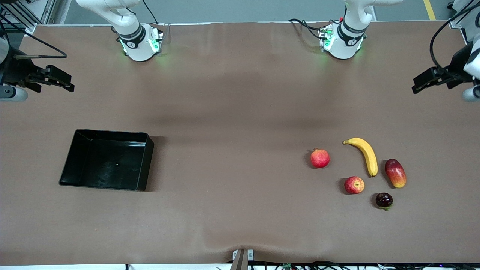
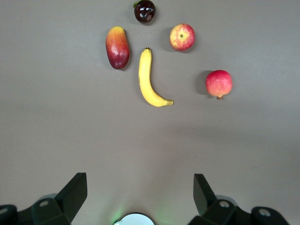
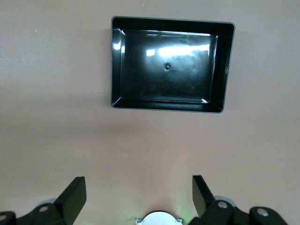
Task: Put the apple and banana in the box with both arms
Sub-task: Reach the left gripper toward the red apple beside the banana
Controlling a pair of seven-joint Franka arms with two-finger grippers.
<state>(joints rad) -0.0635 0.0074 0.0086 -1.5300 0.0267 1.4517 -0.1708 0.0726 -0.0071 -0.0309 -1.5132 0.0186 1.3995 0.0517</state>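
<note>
The apple point(image 1: 354, 185) and the banana point(image 1: 366, 155) lie on the brown table toward the left arm's end, the banana farther from the front camera than the apple. Both also show in the left wrist view, the apple point(image 2: 182, 37) and the banana point(image 2: 150, 78). The black box point(image 1: 112, 132) sits empty toward the right arm's end and also shows in the right wrist view point(image 3: 171, 19). My left gripper point(image 1: 419, 84) point(image 2: 140, 180) is open and empty, raised over the table's left-arm end. My right gripper point(image 1: 69, 84) point(image 3: 139, 183) is open and empty, raised over the right-arm end.
A red pomegranate point(image 1: 320, 158) lies beside the apple and banana toward the table's middle. A red-yellow mango point(image 1: 395, 173) lies beside the banana. A dark round fruit point(image 1: 384, 200) lies nearest the front camera. The arms' bases point(image 1: 140, 45) point(image 1: 341, 43) stand along the table's edge farthest from the front camera.
</note>
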